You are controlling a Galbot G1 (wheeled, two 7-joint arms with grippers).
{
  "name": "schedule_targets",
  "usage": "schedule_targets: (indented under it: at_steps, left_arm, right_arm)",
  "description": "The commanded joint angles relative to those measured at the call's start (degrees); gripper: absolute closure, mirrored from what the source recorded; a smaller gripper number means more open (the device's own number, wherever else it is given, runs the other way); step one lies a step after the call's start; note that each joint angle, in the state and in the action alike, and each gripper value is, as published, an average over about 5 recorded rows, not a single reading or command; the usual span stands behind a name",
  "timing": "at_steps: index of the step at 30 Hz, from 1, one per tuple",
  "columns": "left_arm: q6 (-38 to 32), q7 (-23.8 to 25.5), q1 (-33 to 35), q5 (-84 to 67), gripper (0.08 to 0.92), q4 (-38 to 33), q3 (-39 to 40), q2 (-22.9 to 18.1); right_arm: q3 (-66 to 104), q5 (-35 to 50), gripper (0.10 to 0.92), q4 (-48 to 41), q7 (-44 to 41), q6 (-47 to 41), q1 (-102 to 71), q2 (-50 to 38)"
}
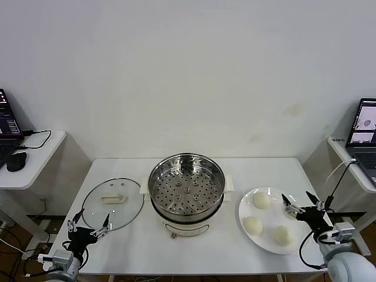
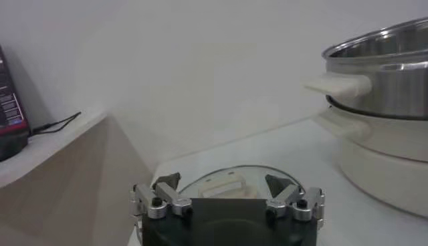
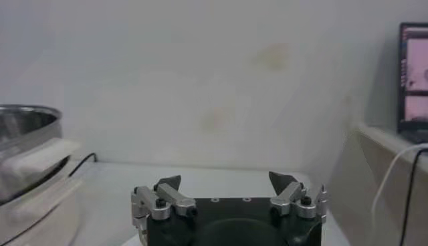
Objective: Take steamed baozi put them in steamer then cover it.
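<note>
The steamer [image 1: 186,194], a shiny steel pot with a perforated tray and cream handles, stands at the table's middle with nothing on its tray. Three cream-white steamed baozi [image 1: 261,200] [image 1: 252,225] [image 1: 283,235] lie on a white plate [image 1: 271,215] to its right. The cover [image 1: 113,203], a glass lid with a cream handle, lies flat on the table to its left. My left gripper [image 1: 89,226] hangs open just in front of the cover's near rim. My right gripper [image 1: 303,206] is open at the plate's right edge, holding nothing. In the left wrist view the cover [image 2: 224,182] shows beyond the open gripper [image 2: 223,181].
Side desks flank the table: one on the left with a laptop and a mouse [image 1: 16,161], one on the right with a laptop [image 1: 363,126] and cables. A white wall stands behind. The steamer [image 2: 381,100] rises close on one side in the left wrist view.
</note>
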Motion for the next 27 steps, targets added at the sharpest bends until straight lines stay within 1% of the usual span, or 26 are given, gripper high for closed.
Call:
schedule_targets:
  at_steps: [1, 2, 5, 7, 11, 13, 17, 21, 27]
  left_arm:
    - [0.0, -0.1, 0.0, 0.3, 0.177, -0.4, 0.0, 0.0]
    - [0.0, -0.1, 0.1, 0.5, 0.177, -0.5, 0.0, 0.0]
    - [0.0, -0.2, 0.4, 1.5, 0.177, -0.9, 0.1, -0.1]
    - [0.0, -0.4, 0.6, 2.4, 0.177, -1.0, 0.3, -0.4]
    - [0.0, -1.0, 1.2, 3.7, 0.177, -1.0, 0.9, -0.7]
    - [0.0, -1.2, 1.4, 3.9, 0.177, -1.1, 1.1, -0.9]
    - [0.0, -1.3, 2.0, 4.1, 0.177, -1.4, 1.5, -1.5]
    - [-0.1, -1.2, 2.5, 4.3, 0.177, -2.2, 1.4, -2.2]
    - [-0.1, -1.0, 2.9, 4.1, 0.177, -3.3, 0.5, -2.5]
  right_arm:
    - [-0.2, -3.8, 0.203, -0.4, 0.4, -1.2, 3.7, -4.1]
    - [-0.6, -5.2, 0.203, -0.9, -0.4, -1.2, 4.6, -5.1]
    - [-2.8, -13.2, 0.203, -4.2, -6.2, -0.1, 9.5, -10.8]
    - [-4.2, -18.6, 0.203, -6.9, -12.2, 1.6, 12.3, -14.8]
    - [-6.3, -26.6, 0.203, -10.6, -26.1, 4.9, 16.9, -20.8]
    - [-8.2, -31.4, 0.203, -12.5, -33.3, 6.8, 20.3, -22.6]
    - [-15.4, -41.4, 0.203, -16.4, -44.2, 8.1, 31.0, -24.0]
    - [-24.5, -45.6, 0.203, -19.4, -51.8, 6.9, 42.3, -24.0]
    - [-40.7, -45.9, 0.203, -22.5, -62.1, 3.6, 54.9, -22.9]
